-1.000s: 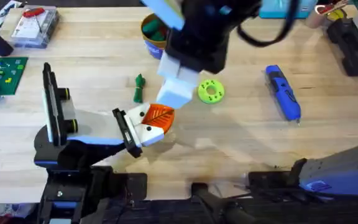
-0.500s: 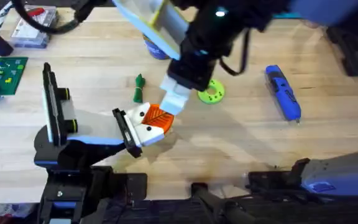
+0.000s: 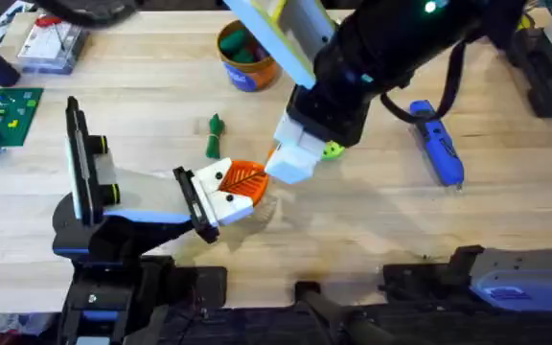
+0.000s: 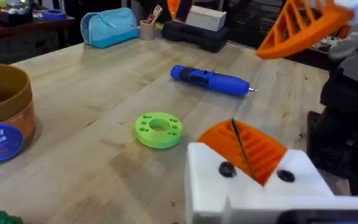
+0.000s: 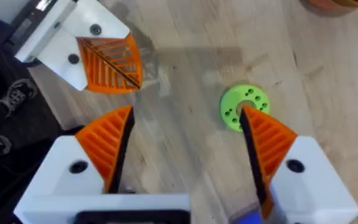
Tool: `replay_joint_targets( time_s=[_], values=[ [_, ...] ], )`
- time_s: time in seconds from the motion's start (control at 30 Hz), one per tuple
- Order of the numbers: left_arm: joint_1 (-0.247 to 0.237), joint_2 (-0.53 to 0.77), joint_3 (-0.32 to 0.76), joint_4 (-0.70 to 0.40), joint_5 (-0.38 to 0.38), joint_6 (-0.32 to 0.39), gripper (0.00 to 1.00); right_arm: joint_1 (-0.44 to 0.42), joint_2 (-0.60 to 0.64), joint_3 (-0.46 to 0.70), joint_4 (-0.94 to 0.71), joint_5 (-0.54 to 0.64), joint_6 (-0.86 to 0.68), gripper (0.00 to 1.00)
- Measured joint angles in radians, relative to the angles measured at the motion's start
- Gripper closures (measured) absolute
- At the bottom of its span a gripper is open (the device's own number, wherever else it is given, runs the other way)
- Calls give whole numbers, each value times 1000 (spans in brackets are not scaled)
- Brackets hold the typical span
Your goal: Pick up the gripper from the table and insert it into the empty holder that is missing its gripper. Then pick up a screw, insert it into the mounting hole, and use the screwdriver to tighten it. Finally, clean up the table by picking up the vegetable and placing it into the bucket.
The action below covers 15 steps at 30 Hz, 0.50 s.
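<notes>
Just beside the holder (image 3: pixel 192 203) the gripper (image 3: pixel 241 182) sits seated at its tip, right claw (image 5: pixel 185 134) hovering over it with fingers spread and empty, left claw unclear, vegetable (image 3: pixel 214 136) on the bench (image 3: pixel 372 220) between holder and bucket (image 3: pixel 245 57).

A workshop or robotics lab: a wooden desk (image 3: pixel 506 230) carries a blue electric screwdriver (image 3: pixel 436 142), a clear parts box (image 3: pixel 54 40) and a green building-brick plate (image 3: pixel 3 113).
</notes>
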<state>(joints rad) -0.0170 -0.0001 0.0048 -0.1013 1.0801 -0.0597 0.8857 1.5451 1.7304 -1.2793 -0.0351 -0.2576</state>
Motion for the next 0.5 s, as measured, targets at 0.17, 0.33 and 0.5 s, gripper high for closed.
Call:
replay_joint_targets(
  time_s=[0.17,0.33,0.5],
  values=[
    [0,0,0,0,0,0,989,0,1,-1,-41,-4,0,6],
    [0,0,0,0,0,0,989,0,1,-1,-45,-8,0,6],
    [0,0,0,0,0,0,989,0,1,-1,-45,-8,0,6]
  ],
)
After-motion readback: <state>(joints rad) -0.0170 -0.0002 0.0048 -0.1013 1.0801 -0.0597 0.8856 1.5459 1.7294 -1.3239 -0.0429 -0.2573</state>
